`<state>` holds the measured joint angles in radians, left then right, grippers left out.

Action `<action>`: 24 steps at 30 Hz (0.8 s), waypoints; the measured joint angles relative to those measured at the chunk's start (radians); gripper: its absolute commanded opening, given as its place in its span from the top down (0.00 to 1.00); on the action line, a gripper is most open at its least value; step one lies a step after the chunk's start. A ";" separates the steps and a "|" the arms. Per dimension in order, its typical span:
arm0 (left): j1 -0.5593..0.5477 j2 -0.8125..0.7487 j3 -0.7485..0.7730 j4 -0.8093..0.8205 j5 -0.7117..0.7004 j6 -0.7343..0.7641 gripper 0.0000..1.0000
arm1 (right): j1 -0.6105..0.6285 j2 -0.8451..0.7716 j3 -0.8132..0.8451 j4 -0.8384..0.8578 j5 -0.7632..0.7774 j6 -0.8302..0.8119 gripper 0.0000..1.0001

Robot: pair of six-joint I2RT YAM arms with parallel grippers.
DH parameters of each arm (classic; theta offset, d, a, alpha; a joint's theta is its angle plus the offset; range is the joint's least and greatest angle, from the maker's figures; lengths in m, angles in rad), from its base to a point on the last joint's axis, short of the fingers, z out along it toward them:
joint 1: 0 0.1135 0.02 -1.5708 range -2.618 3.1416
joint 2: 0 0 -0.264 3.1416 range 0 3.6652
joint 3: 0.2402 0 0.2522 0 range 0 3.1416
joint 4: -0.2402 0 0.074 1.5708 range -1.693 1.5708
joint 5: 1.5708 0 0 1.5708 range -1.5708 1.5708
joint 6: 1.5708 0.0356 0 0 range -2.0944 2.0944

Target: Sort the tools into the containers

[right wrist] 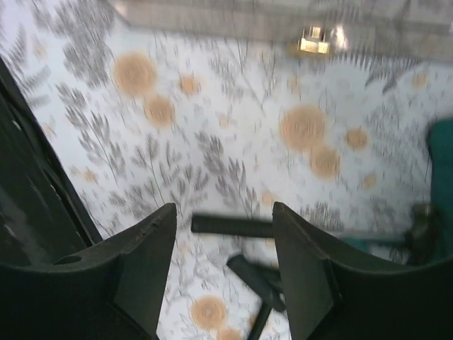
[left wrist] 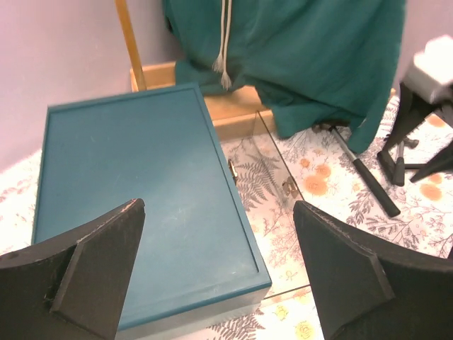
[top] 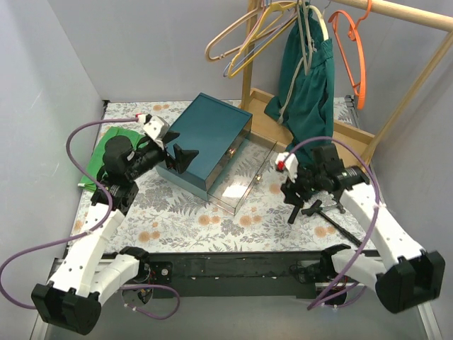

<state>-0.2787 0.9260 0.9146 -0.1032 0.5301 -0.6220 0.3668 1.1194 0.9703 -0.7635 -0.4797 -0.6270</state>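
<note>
My right pincer hangs low over the flowered counter with its jaws set wide and nothing between them. The hammer lies just beyond my fingertips. Its black handle runs side to side across my wrist view, and its grey head is far out to the right, by a patch of teal cloth. That long axis follows the line my jaws close along instead of crossing it. I judge I must turn the wrist before coming down, or I will only push the handle along. A second black tool lies slantwise just below the handle, touching or nearly touching it; the blur keeps me from saying which.

My left pincer is also spread wide and empty. It hovers over the shut lid of the teal box, well apart from the tools. The right arm is plainly the nearer one for this pick.

The clear drawer tray stands pulled out from the box on its right side, between the box and my right pincer. From the hammer it lies away to the left, so the carry would be short.

A small gold clasp shines on the tray's front. I can read no brand, label or writing anywhere; the right wrist view is too smeared for fine print.
</note>
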 measured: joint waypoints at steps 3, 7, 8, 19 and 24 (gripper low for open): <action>0.027 -0.039 -0.010 -0.002 0.037 0.003 0.13 | -0.061 -0.145 -0.148 -0.069 0.074 -0.131 0.32; 0.074 -0.025 -0.027 -0.025 0.087 0.005 0.13 | -0.135 -0.261 -0.263 -0.107 0.123 -0.236 0.33; 0.089 -0.017 -0.032 -0.029 0.100 0.004 0.14 | -0.159 -0.266 -0.278 -0.109 0.124 -0.253 0.33; 0.216 0.122 -0.045 -0.146 0.137 0.037 0.14 | -0.423 -0.180 -0.339 -0.017 0.103 -0.393 0.32; 0.216 0.181 -0.026 -0.158 0.143 0.039 0.14 | -0.456 -0.140 -0.394 -0.003 0.113 -0.476 0.32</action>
<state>-0.0631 1.1072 0.8883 -0.2611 0.6731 -0.5827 -0.0895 0.9791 0.5758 -0.7662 -0.3672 -1.1027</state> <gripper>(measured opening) 0.861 0.680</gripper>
